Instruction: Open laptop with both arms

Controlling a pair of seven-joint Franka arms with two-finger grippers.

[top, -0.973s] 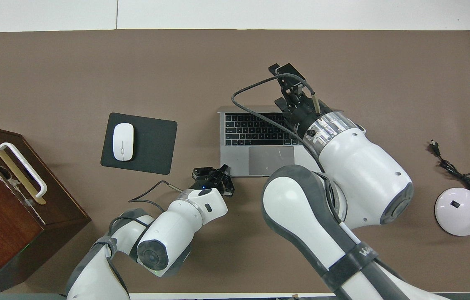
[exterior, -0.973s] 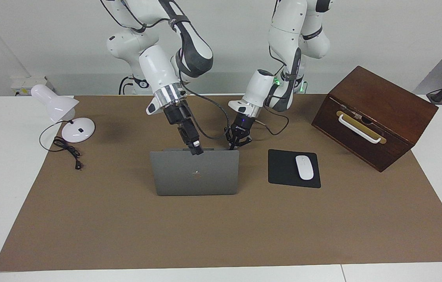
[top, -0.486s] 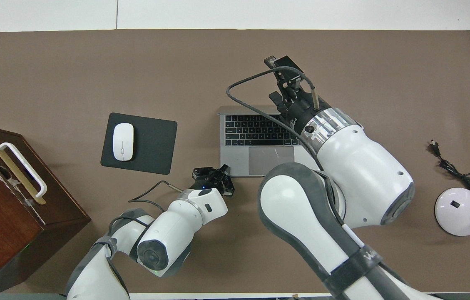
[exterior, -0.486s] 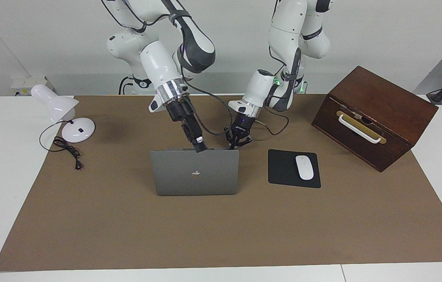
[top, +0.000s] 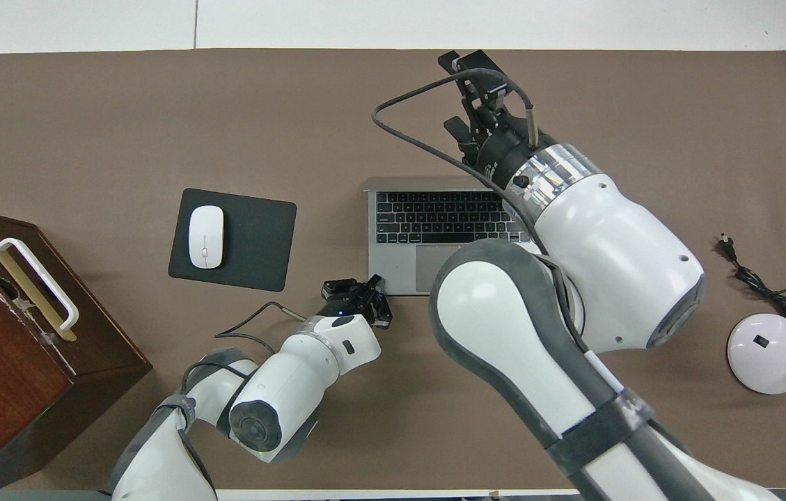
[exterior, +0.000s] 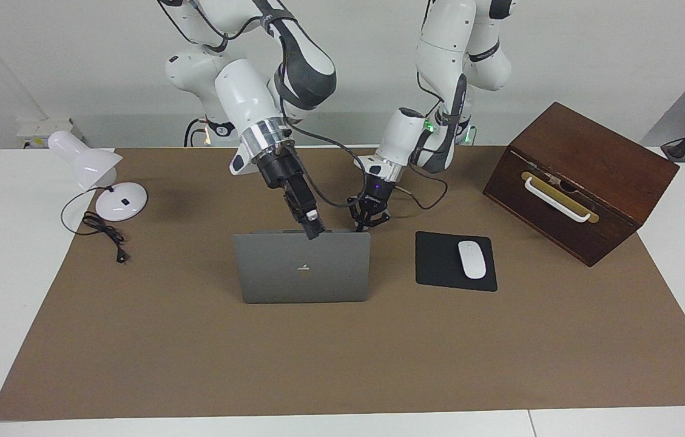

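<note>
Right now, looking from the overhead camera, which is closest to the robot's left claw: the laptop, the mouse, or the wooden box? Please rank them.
Measured from the left gripper, which sits at the laptop's corner nearest the robots:
1. The laptop, right beside it, open at mid-table.
2. The mouse, on its black pad, toward the left arm's end.
3. The wooden box, at the table's edge, past the mouse.

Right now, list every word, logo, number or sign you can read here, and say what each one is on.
Apple logo, no words: centre of the laptop lid, facing view.
Keyboard legends on the laptop: too small to read.
White lettering on the right arm's dark band, cut off at "W...": not readable.
Small white print on the left hand body: too small to read.
No readable text on the wooden box, mouse or lamp.
</note>
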